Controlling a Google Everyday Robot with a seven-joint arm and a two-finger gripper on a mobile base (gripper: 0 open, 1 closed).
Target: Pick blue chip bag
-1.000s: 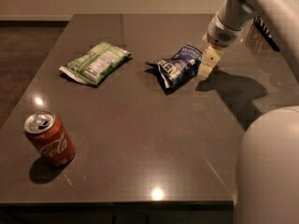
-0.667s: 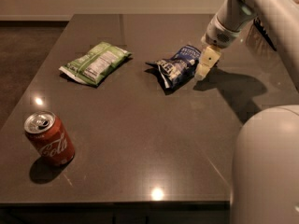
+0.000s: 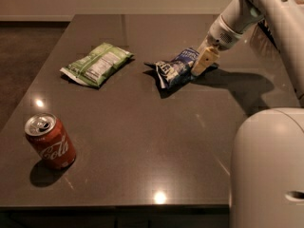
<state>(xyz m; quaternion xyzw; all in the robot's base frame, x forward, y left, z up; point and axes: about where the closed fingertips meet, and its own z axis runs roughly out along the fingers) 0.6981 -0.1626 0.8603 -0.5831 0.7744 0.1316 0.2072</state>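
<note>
The blue chip bag (image 3: 175, 68) is a small crinkled dark-blue bag with white lettering. It lies on the dark table (image 3: 142, 141), right of centre toward the back. My gripper (image 3: 203, 63) reaches down from the upper right on the white arm (image 3: 247, 11). It is at the bag's right end, touching or overlapping its edge. The bag rests on the table.
A light-green chip bag (image 3: 97, 63) lies left of the blue bag. A red Coca-Cola can (image 3: 50, 140) stands upright at the front left. My white base (image 3: 268, 167) fills the lower right corner. The floor lies beyond the table's left edge.
My gripper has edged a little to the left, closer onto the blue bag's right end. The bag seems nudged slightly left. The green bag and can have not moved.
</note>
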